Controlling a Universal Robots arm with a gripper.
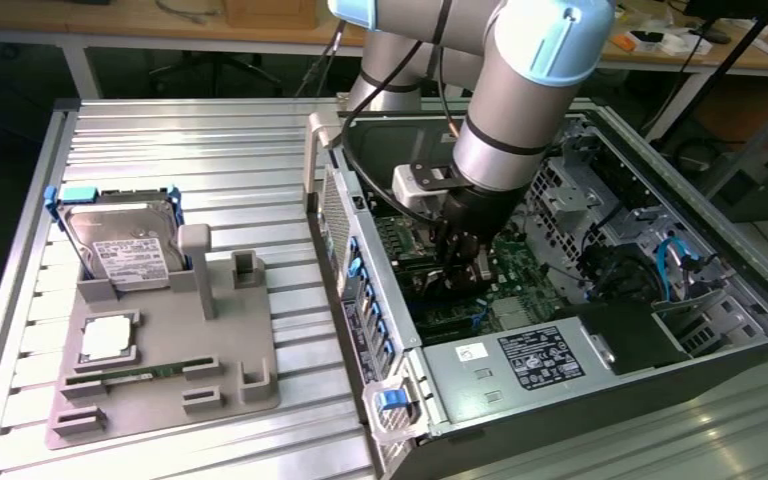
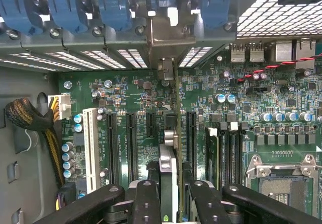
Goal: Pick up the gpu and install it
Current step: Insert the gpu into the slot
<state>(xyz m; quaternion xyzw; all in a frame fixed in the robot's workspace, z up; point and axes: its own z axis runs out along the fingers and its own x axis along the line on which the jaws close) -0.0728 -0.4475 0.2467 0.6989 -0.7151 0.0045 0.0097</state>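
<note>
In the wrist view the gpu point(image 2: 169, 151) appears edge-on, a thin card standing upright between my two black fingers point(image 2: 146, 199). My gripper point(image 2: 169, 196) is shut on it. The card's silver end bracket point(image 2: 163, 38) reaches the rear slot openings of the computer case. The card hangs over the black expansion slots on the green motherboard point(image 2: 126, 98); whether it is seated I cannot tell. In the exterior view my gripper point(image 1: 458, 262) is down inside the open case point(image 1: 518, 370), with the dark gpu point(image 1: 435, 285) beneath it.
Blue slot latches point(image 2: 115, 7) line the case's rear wall. A cable bundle point(image 2: 30, 118) and an empty CPU socket point(image 2: 282, 181) flank the slots. On the exterior view's left a grey fixture point(image 1: 224, 370) holds a hard drive point(image 1: 124, 245) and a memory stick point(image 1: 137, 372).
</note>
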